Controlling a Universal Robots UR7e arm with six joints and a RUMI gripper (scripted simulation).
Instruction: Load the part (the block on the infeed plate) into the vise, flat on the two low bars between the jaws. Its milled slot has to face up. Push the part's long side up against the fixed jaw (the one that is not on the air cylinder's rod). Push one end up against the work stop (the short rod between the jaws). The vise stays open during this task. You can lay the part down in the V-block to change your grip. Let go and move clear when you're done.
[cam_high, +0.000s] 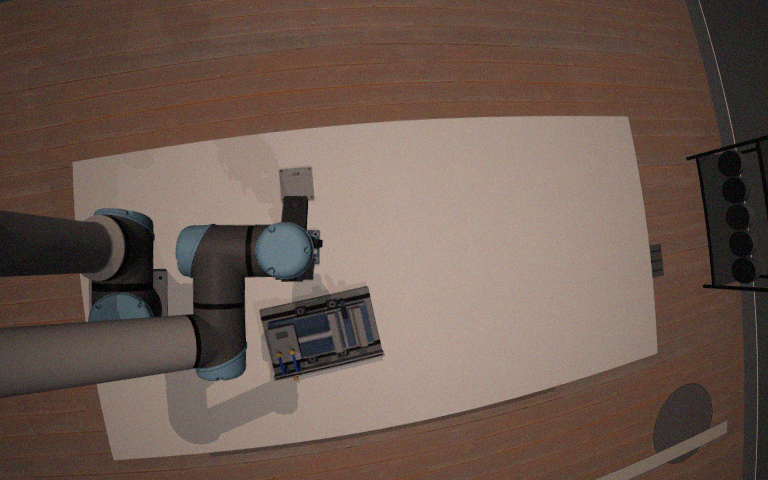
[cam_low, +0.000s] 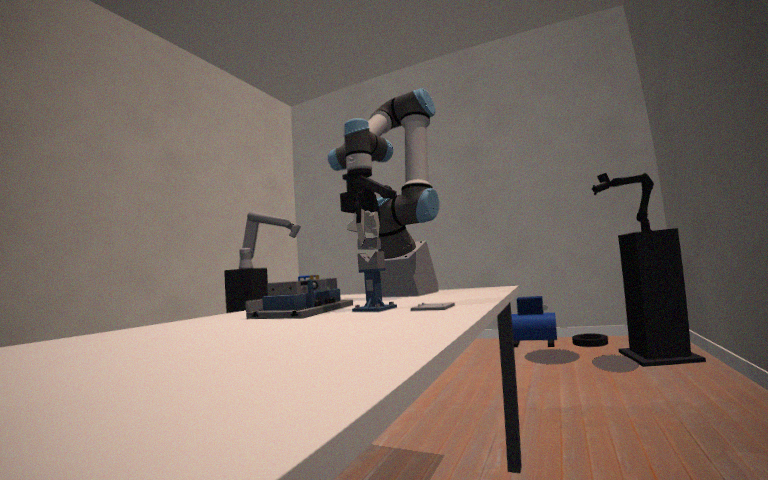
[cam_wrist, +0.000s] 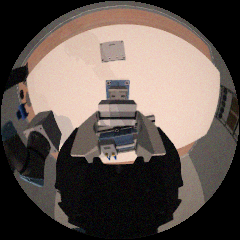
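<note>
"What colour is recorded for the table top (cam_high: 481, 226) (cam_low: 198, 384) (cam_wrist: 175, 75)?"

"Pale cream is noted, plain. The floor (cam_high: 396, 67) (cam_low: 566, 413) (cam_wrist: 125, 16) is found reddish brown, patterned with plank lines."

"And the arm (cam_high: 101, 345) (cam_low: 416, 147)?"

"Light grey tubes and dark grey joints are observed, capped in light blue. Black is entered for the gripper body, grey for its fingers."

"The vise (cam_high: 317, 324) (cam_low: 300, 300) (cam_wrist: 117, 135)?"

"Blue and grey are seen, with blue hoses (cam_high: 295, 362) and yellow fittings (cam_high: 292, 352)."

"The remainder?"

"The infeed plate (cam_high: 296, 182) (cam_low: 433, 306) (cam_wrist: 112, 51) and block (cam_low: 368, 243) (cam_wrist: 117, 108) are listed as grey, the V-block's stand (cam_low: 373, 288) as blue."
</note>
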